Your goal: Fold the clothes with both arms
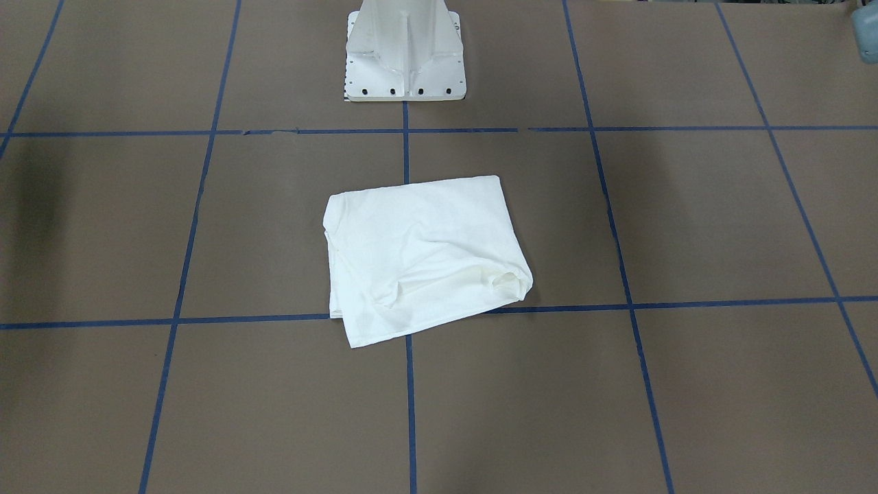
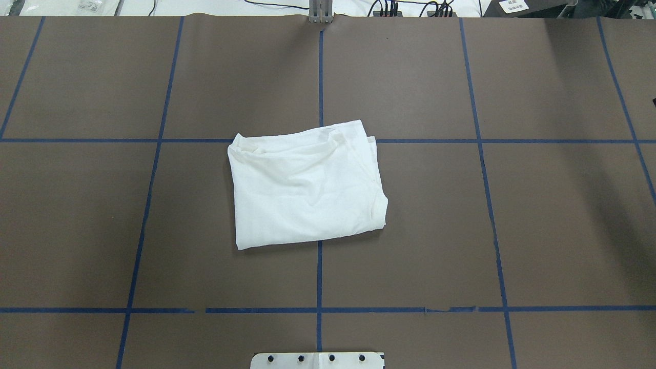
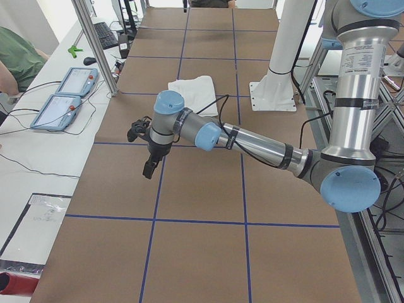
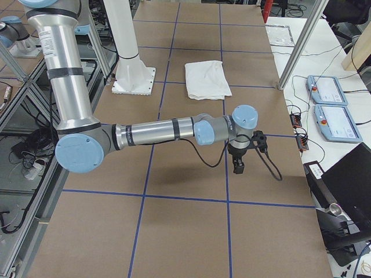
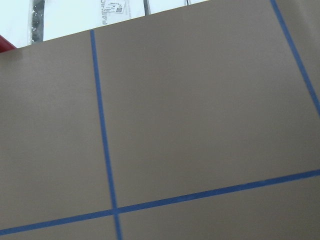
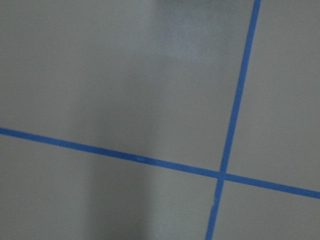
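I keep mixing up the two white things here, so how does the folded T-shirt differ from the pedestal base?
The T-shirt is soft, wrinkled cloth; the pedestal base is rigid and glossy. The T-shirt lies flat and folded; the pedestal base stands upright, with black bolts along its plate. Both are white and straddle the centre blue tape line.

One white shirt (image 2: pixel 306 187); two arms, left arm (image 3: pixel 252 144) and right arm (image 4: pixel 153 132); apparently two tablets (image 4: pixel 326 90).

Robotics lab (teach pendants (image 3: pixel 76 81), taped table (image 2: pixel 410 230))
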